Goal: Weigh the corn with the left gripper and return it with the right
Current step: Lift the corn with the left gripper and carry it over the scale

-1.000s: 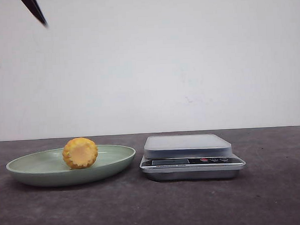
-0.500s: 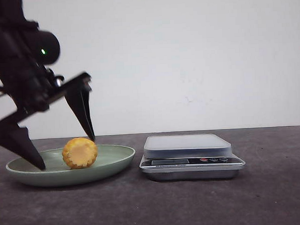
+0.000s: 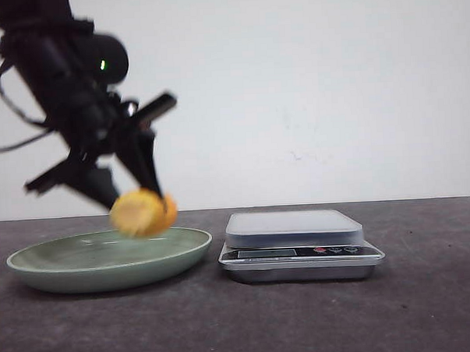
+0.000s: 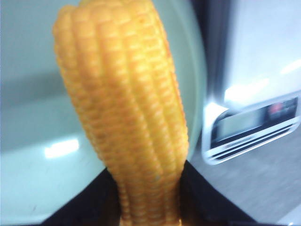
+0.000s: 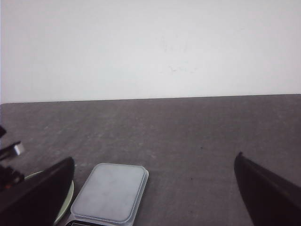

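My left gripper (image 3: 138, 200) is closed on the corn (image 3: 143, 213), its two black fingers pressing the cob from either side; the corn hangs in the air just above the right half of the green plate (image 3: 52, 266), clear of its surface and blurred in the front view; in the left wrist view the corn (image 4: 124, 113) runs lengthwise away from my fingers (image 4: 202, 197), which grip its near end, with the plate (image 4: 28, 141) beneath it and the scale (image 4: 254, 89) off to one side; the plate sits toward the left edge of the dark counter (image 3: 304, 321); the scale (image 3: 299, 243) stands just beside the plate on its right, near the middle of the counter, apart from the rim by a narrow gap; its grey platform carries nothing; a display and small buttons line its front face, too small to read; my right gripper (image 5: 150, 188) is held high over the counter with its jaws spread wide and nothing between them; below it, the right wrist view shows the scale (image 5: 110, 190) and a sliver of the plate (image 5: 69, 195).
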You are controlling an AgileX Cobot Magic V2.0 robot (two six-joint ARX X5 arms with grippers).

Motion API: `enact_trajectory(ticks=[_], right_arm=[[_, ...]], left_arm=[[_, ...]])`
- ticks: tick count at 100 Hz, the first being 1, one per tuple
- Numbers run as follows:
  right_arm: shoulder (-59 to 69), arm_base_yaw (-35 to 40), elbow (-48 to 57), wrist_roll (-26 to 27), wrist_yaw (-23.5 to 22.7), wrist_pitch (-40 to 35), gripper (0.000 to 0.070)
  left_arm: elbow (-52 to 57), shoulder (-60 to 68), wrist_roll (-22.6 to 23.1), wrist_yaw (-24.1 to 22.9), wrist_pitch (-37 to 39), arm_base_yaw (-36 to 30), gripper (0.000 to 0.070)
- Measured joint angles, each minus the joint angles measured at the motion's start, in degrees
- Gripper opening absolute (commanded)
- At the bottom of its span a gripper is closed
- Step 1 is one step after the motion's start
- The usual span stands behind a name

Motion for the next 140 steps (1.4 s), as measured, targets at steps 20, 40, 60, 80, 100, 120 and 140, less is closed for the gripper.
enact_trajectory(ticks=[20, 40, 60, 80, 100, 120, 140], right_arm=[[0.0, 0.1, 0.0, 0.0, 0.0, -0.2, 0.07], [0.0, 0.2, 0.0, 0.0, 0.0, -0.2, 0.07], [0.0, 1.0, 0.0, 0.0, 0.0, -0.1, 0.07], [0.0, 1.6, 0.0, 0.0, 1.4, 0.3, 0.07], [0.0, 1.9, -2.0, 0.0, 1.5, 0.5, 0.07], [0.0, 1.9, -3.4, 0.0, 1.5, 0.5, 0.07], [0.1, 1.9, -3.5, 0.0, 1.5, -0.5, 0.07]], left_arm=[[13.0, -6.4, 0.3, 1.4, 1.0, 0.0, 0.001], [26.3, -7.7, -0.4, 1.4, 2.4, -2.1, 0.0011], [30.4, -7.7, -2.2, -1.8, 5.7, -5.5, 0.0011], [30.4, -4.2, -4.0, -4.4, 5.7, -7.8, 0.0011], [30.4, 4.7, -5.4, -4.5, 4.3, -9.8, 0.0011], [30.4, 13.4, -5.7, -4.5, 1.5, -10.8, 0.0011], [30.4, 20.6, -7.0, -4.6, -2.8, -11.3, 0.0011]])
